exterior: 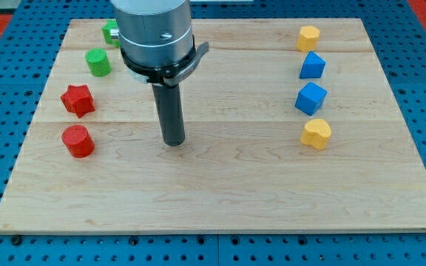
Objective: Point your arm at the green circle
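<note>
The green circle (98, 62) lies near the board's top left. My tip (174, 142) rests on the board near the middle, well to the right of and below the green circle, not touching any block. A second green block (110, 32) sits above the circle, partly hidden behind the arm's grey body (155, 33); its shape cannot be made out.
A red star (78, 100) and a red circle (78, 140) lie at the left, to the left of my tip. At the right stand a yellow block (308, 37), two blue blocks (312, 65) (310, 98) and a yellow heart (316, 134). The wooden board (220, 199) sits on a blue pegboard.
</note>
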`<control>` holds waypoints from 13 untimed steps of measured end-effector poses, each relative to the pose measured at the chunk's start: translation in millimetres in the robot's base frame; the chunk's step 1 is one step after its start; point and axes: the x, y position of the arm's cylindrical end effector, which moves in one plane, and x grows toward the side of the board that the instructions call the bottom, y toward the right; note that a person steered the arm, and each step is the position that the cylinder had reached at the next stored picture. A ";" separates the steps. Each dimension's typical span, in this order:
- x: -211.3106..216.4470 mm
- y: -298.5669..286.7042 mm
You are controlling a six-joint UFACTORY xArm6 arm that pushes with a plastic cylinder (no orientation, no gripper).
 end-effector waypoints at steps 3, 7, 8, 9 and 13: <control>0.1 4.1; 18.4 4.6; 18.4 3.4; 22.6 -6.1; 24.1 -48.7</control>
